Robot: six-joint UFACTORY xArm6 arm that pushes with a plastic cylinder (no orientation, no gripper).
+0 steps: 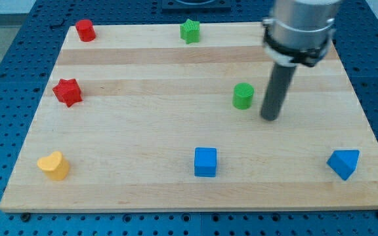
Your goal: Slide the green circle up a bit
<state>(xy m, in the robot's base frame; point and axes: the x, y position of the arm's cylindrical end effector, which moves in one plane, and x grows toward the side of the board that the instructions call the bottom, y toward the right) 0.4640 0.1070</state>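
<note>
Along the board's near edge sit a yellow heart-like block point(53, 165) at the view's left, a blue cube point(205, 161) in the middle and a blue triangular block point(344, 163) at the view's right, all well apart from the action. Farther up, the green circle point(243, 96), a short upright cylinder, stands right of centre on the wooden board point(143, 131); my tip point(269, 118) rests just beside it to the view's right and slightly lower, apart from it rather than touching. The arm carries no gripper, only a plain rod, so nothing opens, closes or pinches here. The cylinder looks small, light and rigid, likely to glide easily on the smooth wood, and its round wall may roll off an off-centre shove. By that judgement, contact belongs squarely on its lower side. A red star point(67, 92) lies at mid-left. Along the far edge stand a red cylinder point(85, 30) and a green star point(189, 31).
</note>
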